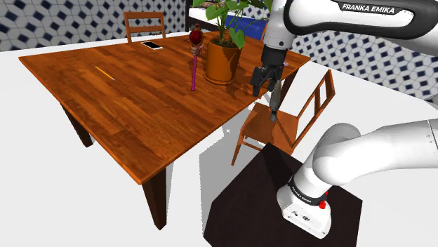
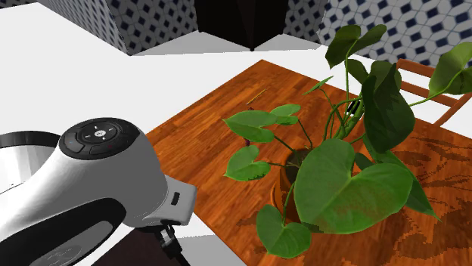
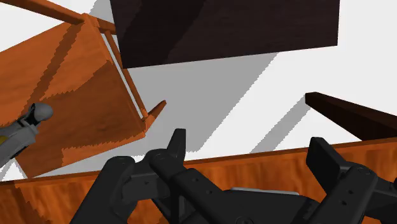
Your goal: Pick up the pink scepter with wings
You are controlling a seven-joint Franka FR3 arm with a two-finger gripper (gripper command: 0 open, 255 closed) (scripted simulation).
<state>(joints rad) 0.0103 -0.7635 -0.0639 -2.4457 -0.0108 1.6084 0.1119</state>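
currently, in the shoulder view, the pink scepter (image 1: 194,67) is on the wooden table (image 1: 126,98), just beside the potted plant (image 1: 222,59) on that view's left. its thin shaft appears to stand nearly upright, dark red head on top. the gripper (image 1: 262,87) hangs past the table's edge above a chair (image 1: 270,126), so the pot sits between hand and scepter. the white arm (image 1: 351,17) bends down from the upper right, hand pointing downward.

in the second exterior view, broad green leaves (image 2: 355,189) screen much of the table.

in the wrist view, the two black fingers (image 3: 178,145) stand apart, nothing between them, facing the chair seat, the floor (image 3: 210,108) and the dark stand (image 3: 222,32). the reach likely has to skirt the pot.
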